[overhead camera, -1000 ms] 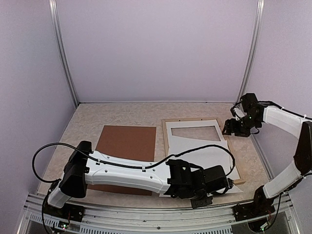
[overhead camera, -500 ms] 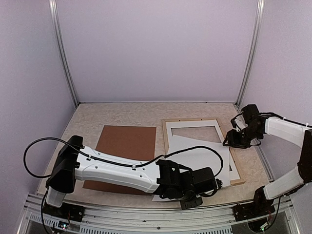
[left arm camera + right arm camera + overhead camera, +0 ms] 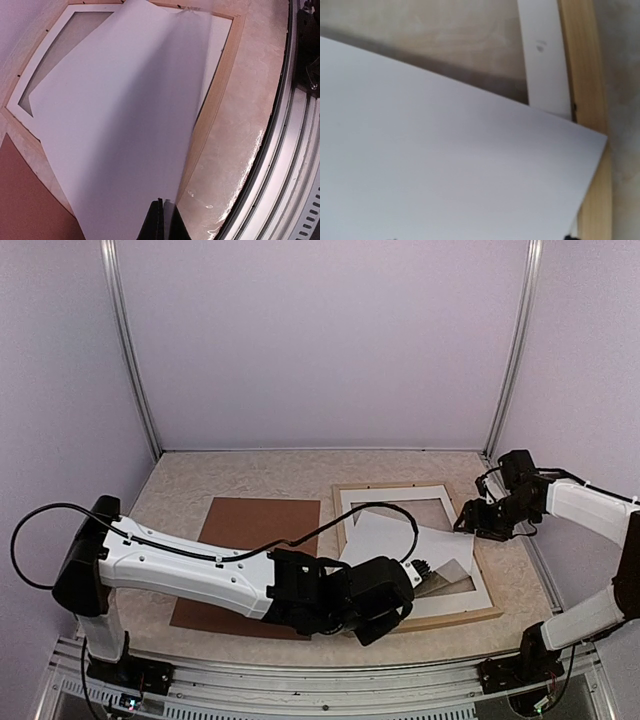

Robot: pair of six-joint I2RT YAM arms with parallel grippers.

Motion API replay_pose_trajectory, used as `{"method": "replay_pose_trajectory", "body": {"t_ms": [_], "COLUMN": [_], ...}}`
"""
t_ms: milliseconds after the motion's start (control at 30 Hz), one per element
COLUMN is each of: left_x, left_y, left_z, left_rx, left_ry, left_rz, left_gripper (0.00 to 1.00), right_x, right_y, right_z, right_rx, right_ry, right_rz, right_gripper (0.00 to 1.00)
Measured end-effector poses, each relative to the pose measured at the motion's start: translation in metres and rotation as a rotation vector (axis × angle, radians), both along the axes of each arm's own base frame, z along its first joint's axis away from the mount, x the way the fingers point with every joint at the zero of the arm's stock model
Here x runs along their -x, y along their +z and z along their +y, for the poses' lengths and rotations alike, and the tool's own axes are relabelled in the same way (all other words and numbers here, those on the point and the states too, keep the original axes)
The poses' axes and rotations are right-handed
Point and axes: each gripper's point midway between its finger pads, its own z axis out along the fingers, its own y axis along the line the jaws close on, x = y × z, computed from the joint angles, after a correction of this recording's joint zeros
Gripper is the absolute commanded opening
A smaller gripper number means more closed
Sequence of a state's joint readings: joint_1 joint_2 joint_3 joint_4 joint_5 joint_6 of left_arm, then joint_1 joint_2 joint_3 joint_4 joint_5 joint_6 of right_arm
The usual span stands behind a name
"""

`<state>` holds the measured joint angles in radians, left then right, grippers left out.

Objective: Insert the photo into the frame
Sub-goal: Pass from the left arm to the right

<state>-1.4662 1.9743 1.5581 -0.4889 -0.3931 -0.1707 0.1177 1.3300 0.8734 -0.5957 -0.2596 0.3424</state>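
Brown board (image 3: 255, 540) lies flat on the table (image 3: 250, 472), well left of the left claw (image 3: 408, 578), with that arm's forearm crossing above its near edge. The left claw is raised above the frame's near rail, and its fingers (image 3: 154, 227) are pressed together on the near edge of the photo (image 3: 388, 538). From that grip the sheet rises away from the claw with its blank white side up, curved and part lifted, skewed rather than square to the frame (image 3: 450, 620). A patch of dark tree print shows just right of the fingertips. The frame lies flat under and beyond the claw, with a white mat (image 3: 542, 55) inside it, and the mat's window shows past the sheet's far edge. In the right wrist view one corner of the photo overlaps the wooden rail. The right claw (image 3: 472, 523) hangs just outside the frame's right rail, close to that corner, apart from the left claw with the sheet between them. Its fingers are apart, but I cannot tell whether they touch the sheet.
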Motion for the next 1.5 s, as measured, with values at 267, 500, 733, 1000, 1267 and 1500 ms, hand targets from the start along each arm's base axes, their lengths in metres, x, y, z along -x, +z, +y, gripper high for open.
{"method": "replay_pose_trajectory", "body": {"t_ms": [267, 500, 733, 1000, 1267, 1500], "left_x": [-0.013, -0.019, -0.018, -0.012, -0.013, -0.033], "left_y": [0.043, 0.043, 0.036, 0.035, 0.03, 0.029], "left_z": [0.009, 0.017, 0.026, 0.027, 0.028, 0.028], "left_rx": [0.106, 0.109, 0.091, 0.108, 0.112, 0.13], "left_ry": [0.077, 0.123, 0.134, 0.138, 0.14, 0.152], "left_rz": [-0.06, -0.086, -0.097, -0.111, -0.104, -0.061], "left_gripper": [0.0, 0.0, 0.0, 0.0, 0.0, 0.0], "right_x": [-0.003, -0.009, -0.012, -0.002, 0.008, 0.01], "right_y": [0.004, 0.011, 0.015, 0.008, 0.003, -0.002], "right_z": [0.002, -0.003, -0.005, -0.001, -0.002, -0.015], "right_rx": [-0.024, -0.038, -0.071, -0.121, -0.136, -0.139], "right_ry": [-0.022, -0.06, -0.093, -0.118, -0.133, -0.176], "right_rz": [-0.003, -0.012, -0.012, 0.024, 0.052, 0.066], "right_gripper": [0.75, 0.79, 0.8, 0.81, 0.81, 0.81]}}
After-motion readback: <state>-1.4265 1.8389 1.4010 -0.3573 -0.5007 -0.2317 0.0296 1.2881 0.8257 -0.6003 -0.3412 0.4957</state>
